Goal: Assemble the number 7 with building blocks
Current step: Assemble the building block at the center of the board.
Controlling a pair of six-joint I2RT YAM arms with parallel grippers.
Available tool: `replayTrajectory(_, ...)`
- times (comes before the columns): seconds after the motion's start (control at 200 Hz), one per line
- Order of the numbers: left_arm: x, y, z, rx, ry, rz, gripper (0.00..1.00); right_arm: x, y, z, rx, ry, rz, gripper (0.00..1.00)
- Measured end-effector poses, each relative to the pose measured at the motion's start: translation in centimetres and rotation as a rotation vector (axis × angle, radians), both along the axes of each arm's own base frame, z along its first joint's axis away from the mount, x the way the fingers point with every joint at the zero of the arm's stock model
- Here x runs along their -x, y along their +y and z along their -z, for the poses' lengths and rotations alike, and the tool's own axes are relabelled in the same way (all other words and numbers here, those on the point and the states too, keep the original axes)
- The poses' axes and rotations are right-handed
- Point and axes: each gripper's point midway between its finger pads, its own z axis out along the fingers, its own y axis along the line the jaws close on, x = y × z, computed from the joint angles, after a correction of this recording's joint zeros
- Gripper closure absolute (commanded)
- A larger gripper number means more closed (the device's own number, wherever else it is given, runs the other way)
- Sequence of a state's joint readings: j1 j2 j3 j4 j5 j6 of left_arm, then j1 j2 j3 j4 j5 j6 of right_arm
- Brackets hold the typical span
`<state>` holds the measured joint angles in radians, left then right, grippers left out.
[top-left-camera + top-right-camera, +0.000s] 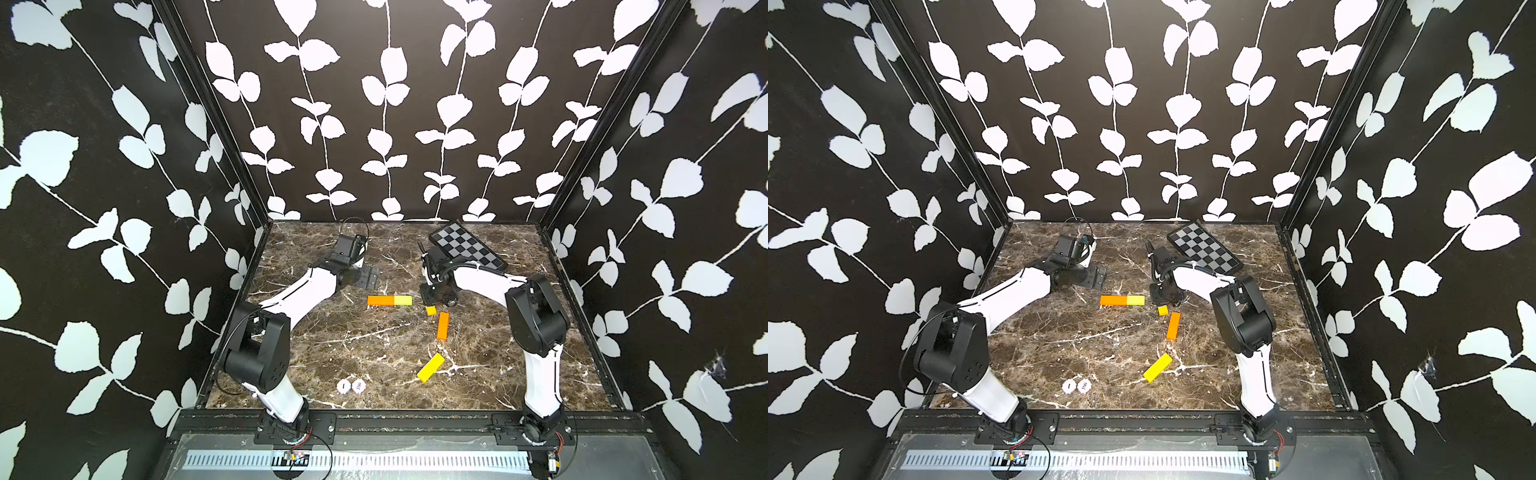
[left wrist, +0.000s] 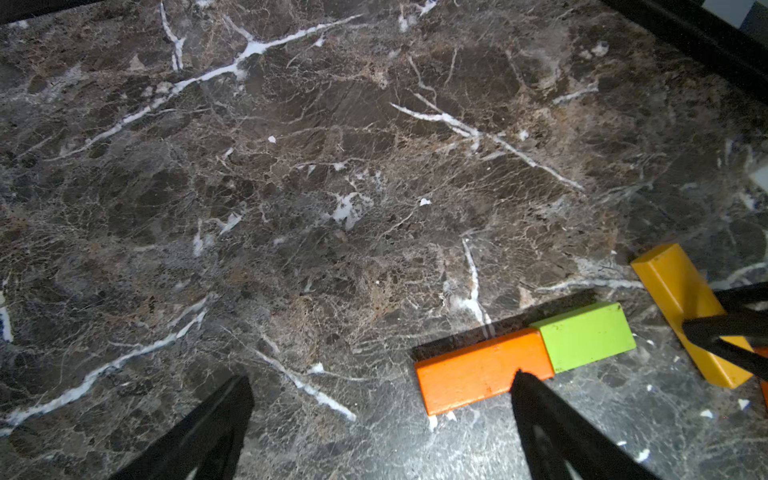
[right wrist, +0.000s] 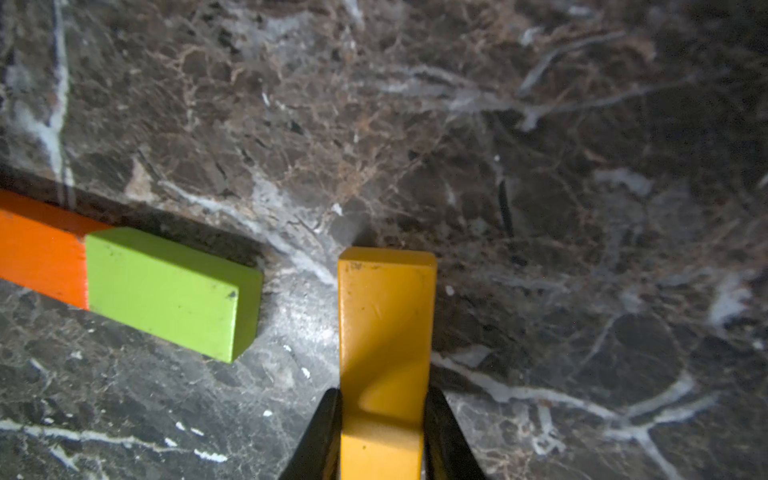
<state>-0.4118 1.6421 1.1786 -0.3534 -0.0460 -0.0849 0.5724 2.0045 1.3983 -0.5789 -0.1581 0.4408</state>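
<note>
In the middle I have two blocks (image 1: 384, 300) end to end; just right, a third block (image 1: 431, 310); nearer, a fourth block (image 1: 443, 326), then a fifth block (image 1: 430, 367).

Checkerboard (image 1: 467, 248) flat at marble table's (image 1: 332, 353) far edge; two white tokens (image 1: 344, 386) side by side near front.

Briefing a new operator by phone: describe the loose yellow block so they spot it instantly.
On the marble tabletop, two white round tokens sit near the front edge. Beside them, toward the right arm, lies the loose yellow block, slanted and touching nothing. The other yellow block is in the right claw; the green block abuts an orange block.
</note>
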Motion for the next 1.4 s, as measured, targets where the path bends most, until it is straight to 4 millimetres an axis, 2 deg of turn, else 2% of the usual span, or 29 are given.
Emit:
replayTrajectory(0.56, 0.0, 0.0, 0.0, 0.000, 0.000, -0.001, 0.01, 2.7, 2.4, -0.1, -0.163, 0.042, 0.094, 0.76)
replayTrajectory(1.4, 0.0, 0.0, 0.0, 0.000, 0.000, -0.001, 0.01, 3.0, 3.2, 0.2, -0.221, 0.061, 0.159, 0.71)
